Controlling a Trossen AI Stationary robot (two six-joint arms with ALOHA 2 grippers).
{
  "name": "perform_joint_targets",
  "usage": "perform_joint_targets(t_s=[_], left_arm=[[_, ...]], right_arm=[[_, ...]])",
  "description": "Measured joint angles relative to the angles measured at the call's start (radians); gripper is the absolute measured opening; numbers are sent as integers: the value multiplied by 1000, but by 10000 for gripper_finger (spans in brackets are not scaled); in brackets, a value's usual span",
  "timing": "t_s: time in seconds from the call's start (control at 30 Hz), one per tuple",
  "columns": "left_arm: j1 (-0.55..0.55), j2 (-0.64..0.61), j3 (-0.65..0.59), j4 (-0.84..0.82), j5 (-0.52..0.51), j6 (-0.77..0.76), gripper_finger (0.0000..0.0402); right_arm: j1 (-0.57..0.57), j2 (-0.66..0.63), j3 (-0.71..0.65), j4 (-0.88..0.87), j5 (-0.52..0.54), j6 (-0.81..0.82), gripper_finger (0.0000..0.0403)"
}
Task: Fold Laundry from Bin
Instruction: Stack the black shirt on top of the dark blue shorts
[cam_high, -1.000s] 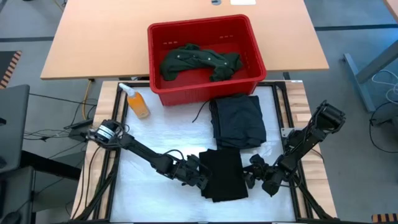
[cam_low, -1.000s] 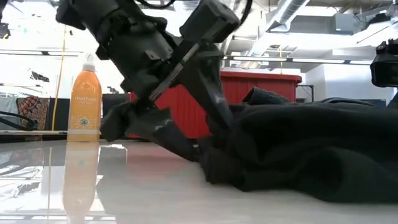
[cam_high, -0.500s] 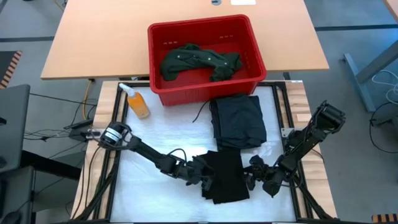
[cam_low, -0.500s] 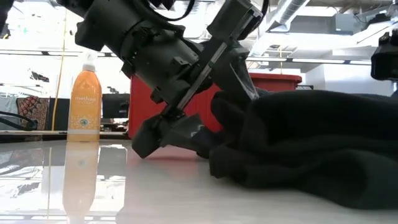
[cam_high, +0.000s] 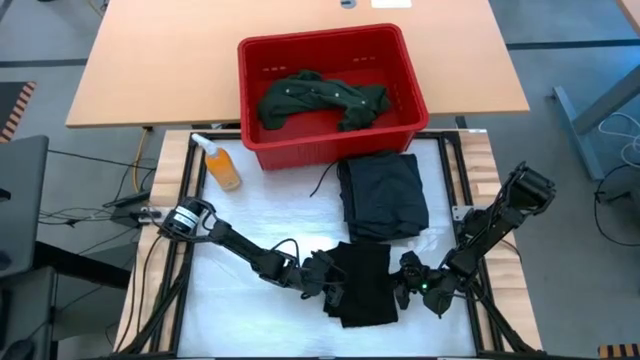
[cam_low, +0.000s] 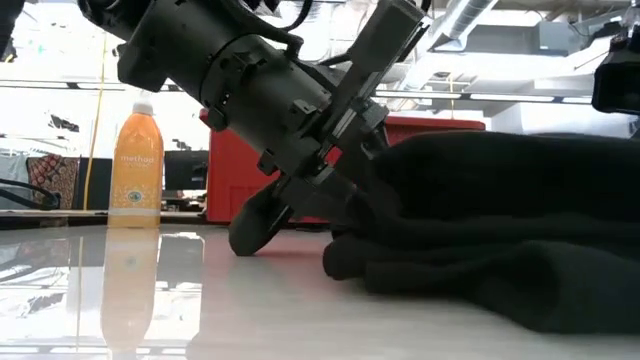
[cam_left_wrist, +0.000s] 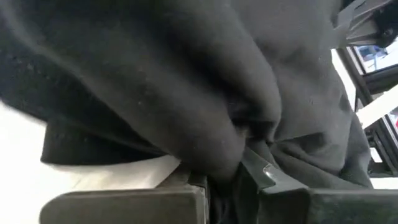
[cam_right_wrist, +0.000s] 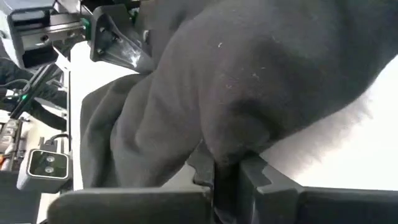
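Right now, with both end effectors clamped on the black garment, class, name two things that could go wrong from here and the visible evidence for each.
1. The left end effector and the right end effector each pinch only an edge of the black garment, so it might slip out when lifted.
2. The folded dark garment touches the black one's far edge; a lift or drag could disturb that fold.

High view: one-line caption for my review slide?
Both tools, left and right, pinch opposite edges of the black garment below the bin.
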Motion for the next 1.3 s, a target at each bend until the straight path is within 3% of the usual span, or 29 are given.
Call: perform_joint_targets(t_s=[0.1, 0.37, 0.6, 0.77, 0.83, 0.97, 1.3], left_arm=[[-3, 1, -1, 45, -19, 36, 21], [-27, -22, -3, 230, -121, 198, 19], [-27, -141, -1, 252, -249, 389, 17], [27, -236, 0, 263, -267, 493, 17], [53, -259, 0, 257, -266, 519, 16], [85, -297, 0, 255, -271, 584, 16], [141, -307, 0, 251, -366, 629, 16]], right_arm=[[0, -15, 16, 19, 6, -60, 42], [-25, -107, 198, -19, -3, -448, 43], [-81, -230, 364, -391, -4, -582, 44], [-174, -340, 437, -592, -12, -674, 44], [-242, -383, 450, -602, -88, -735, 44], [-415, -431, 472, -572, -341, -852, 44], [-826, -459, 487, -579, -895, -1105, 45]])
